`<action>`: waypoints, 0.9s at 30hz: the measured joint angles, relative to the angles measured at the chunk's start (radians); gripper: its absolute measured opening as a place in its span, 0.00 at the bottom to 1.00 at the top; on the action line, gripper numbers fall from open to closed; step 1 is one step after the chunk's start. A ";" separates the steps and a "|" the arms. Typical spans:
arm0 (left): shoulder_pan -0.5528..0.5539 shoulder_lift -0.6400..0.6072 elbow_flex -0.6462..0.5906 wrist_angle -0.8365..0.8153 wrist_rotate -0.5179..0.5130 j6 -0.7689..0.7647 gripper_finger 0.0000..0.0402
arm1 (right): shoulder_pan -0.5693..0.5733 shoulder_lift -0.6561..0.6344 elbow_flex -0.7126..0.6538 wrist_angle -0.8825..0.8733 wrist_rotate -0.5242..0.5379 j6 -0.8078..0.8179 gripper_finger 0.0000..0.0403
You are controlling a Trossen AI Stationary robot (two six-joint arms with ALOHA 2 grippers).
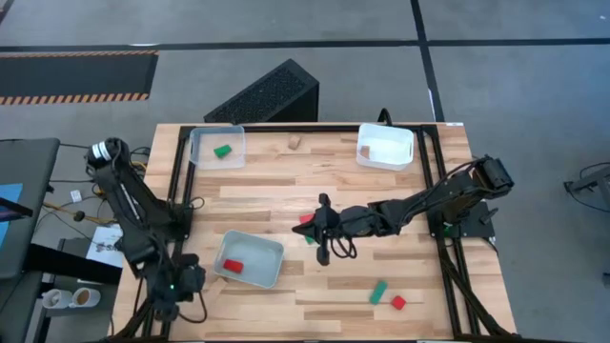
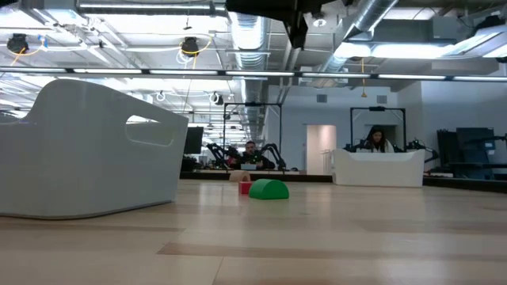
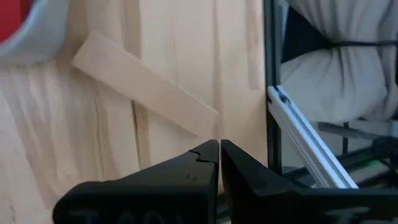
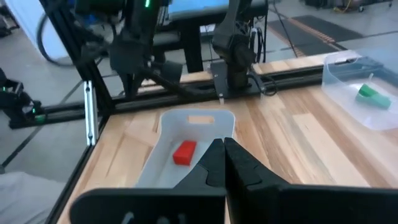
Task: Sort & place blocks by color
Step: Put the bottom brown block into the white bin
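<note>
Mid-counter, right gripper [image 1: 322, 211] hovers fully closed, empty, over red block [image 1: 305, 219] and green block [image 1: 311, 238] lying close together. Left gripper [image 3: 219, 151] closed, empty, parked near-left. Risk: descent nudges the neighbouring block, spoiling the grasp.

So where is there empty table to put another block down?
The widest bare wood lies between the green-block tray and the white tray, with only a plain block near the far edge. The near right corner past the red block is free too. It is crowded mid-table, where the right end effector hangs shut above a red and a green block.
</note>
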 joint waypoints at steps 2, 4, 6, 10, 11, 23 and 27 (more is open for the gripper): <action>-0.022 0.025 0.000 0.007 -0.056 -0.059 0.00 | 0.000 0.000 0.000 0.035 0.022 0.000 0.02; -0.037 0.052 0.000 0.021 -0.130 -0.118 0.00 | -0.001 0.003 0.001 0.068 0.034 0.000 0.02; -0.037 0.078 0.000 0.018 -0.151 -0.167 0.01 | -0.001 0.007 0.001 0.078 0.045 -0.001 0.02; -0.038 0.108 0.000 0.017 -0.151 -0.188 0.08 | -0.001 0.008 0.001 0.078 0.045 -0.004 0.02; -0.038 0.110 0.000 0.017 -0.154 -0.194 0.11 | 0.000 0.008 0.001 0.072 0.045 -0.004 0.02; -0.025 0.158 0.000 0.122 -0.308 -0.546 0.50 | 0.001 0.008 0.001 0.050 0.045 -0.003 0.02; -0.026 0.226 -0.002 0.076 -0.271 -0.632 0.59 | 0.004 0.008 0.001 0.050 0.045 -0.003 0.02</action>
